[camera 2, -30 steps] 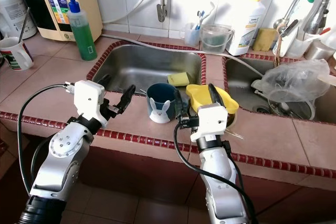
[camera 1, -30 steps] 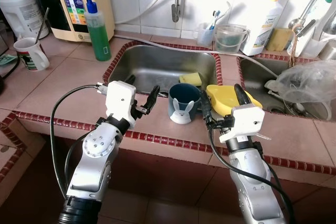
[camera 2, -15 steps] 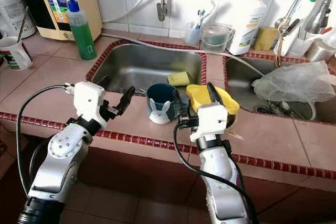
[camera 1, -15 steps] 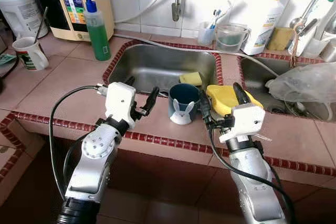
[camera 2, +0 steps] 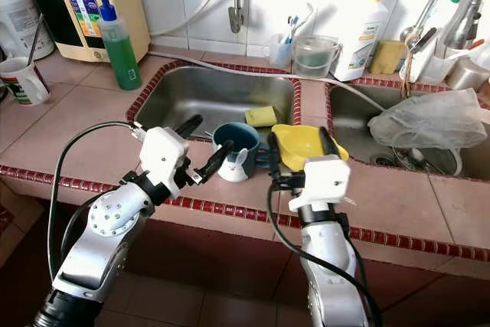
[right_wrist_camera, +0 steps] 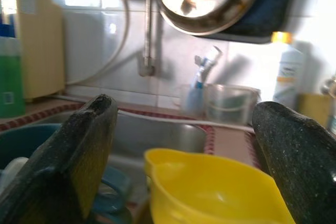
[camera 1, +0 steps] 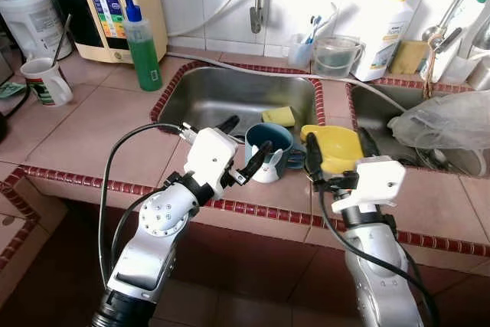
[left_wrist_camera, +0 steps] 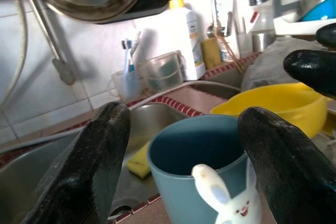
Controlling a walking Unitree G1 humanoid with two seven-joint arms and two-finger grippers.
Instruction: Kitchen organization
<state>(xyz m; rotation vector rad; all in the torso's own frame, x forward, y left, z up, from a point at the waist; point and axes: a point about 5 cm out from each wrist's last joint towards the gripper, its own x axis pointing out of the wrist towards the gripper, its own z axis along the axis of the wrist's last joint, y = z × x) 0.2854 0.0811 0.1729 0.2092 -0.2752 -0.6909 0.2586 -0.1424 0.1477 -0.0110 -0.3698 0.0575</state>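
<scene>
On the tabletop (camera 1: 92, 128) by the sink (camera 1: 230, 93), the yellow bowl (camera 1: 333, 147) sits between the right gripper's (camera 1: 337, 151) spread fingers, ready for a grasp. Just beside it, the left gripper (camera 1: 246, 143) straddles the blue mug (camera 1: 269, 151), fingers apart, not yet clamped.

Both silver arms reach forward and up from below, elbows bent. The left gripper (camera 1: 243, 143) is angled toward the right, its black fingers (left_wrist_camera: 97, 161) spread wide apart. The right gripper (camera 1: 338, 147) points straight ahead, fingers (right_wrist_camera: 79, 150) likewise parted, apparently touching nothing.
</scene>
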